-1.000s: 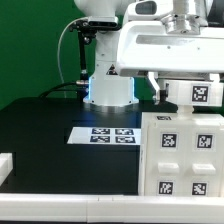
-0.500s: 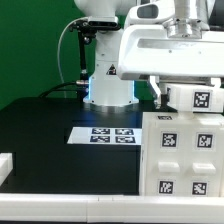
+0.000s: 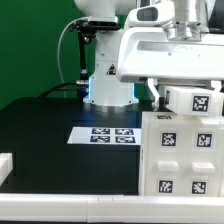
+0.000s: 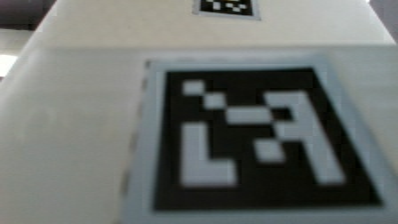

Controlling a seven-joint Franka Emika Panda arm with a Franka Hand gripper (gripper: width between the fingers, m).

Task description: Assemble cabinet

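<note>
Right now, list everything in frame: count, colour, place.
matte white boxy cabinet: one, white with black-and-white tags, exterior view's right, front.
small white tagged cabinet piece: one, white, on top of the cabinet, under the arm; fills the wrist view.
thin flat marker board: one, white with four tags, table centre.
white block: one, exterior view's left edge.
black table: one.
green backdrop: one, behind.
glossy white robot arm: one, above cabinet; tool partly hidden.

Lying flat on the black table: the marker board, showing four black-and-white tags, near the table's middle. Hanging behind the table: a green backdrop. Running along the near edge: a white rim.
</note>
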